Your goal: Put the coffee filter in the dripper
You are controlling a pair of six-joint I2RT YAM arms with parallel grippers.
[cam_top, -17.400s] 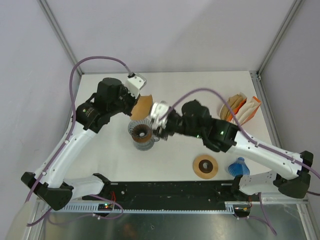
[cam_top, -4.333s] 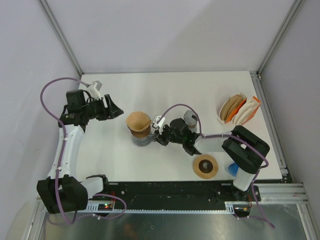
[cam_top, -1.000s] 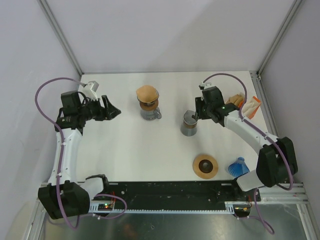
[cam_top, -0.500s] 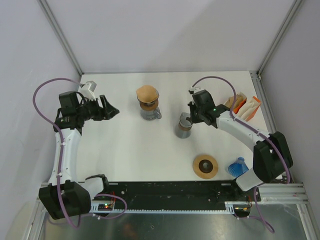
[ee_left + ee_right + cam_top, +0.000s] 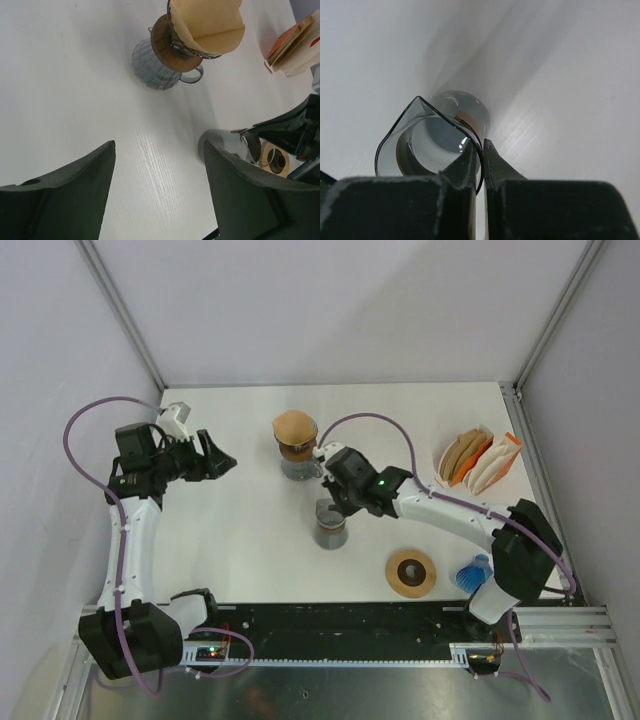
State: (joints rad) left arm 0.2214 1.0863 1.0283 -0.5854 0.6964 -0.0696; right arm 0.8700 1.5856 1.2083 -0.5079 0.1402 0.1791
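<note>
The brown paper coffee filter (image 5: 294,425) (image 5: 212,20) sits in the wire dripper (image 5: 296,449) (image 5: 167,42), which rests on a ribbed grey glass mug (image 5: 155,70) at the back centre. My right gripper (image 5: 331,508) (image 5: 482,150) is shut on the rim of a clear glass carafe (image 5: 331,529) (image 5: 432,145), one finger inside and one outside, in front of the dripper. At the far left my left gripper (image 5: 224,462) (image 5: 159,150) hangs open and empty, well apart from the dripper.
A holder with stacked brown and white filters (image 5: 478,460) (image 5: 295,42) stands at the back right. A round wooden ring (image 5: 411,572) and a blue pleated cone (image 5: 477,573) lie near the front right edge.
The right gripper has closed on the carafe's rim and moved it from the middle of the table leftward and nearer, to just in front of the dripper. The left arm has moved away from the dripper to the far left and opened its gripper.
</note>
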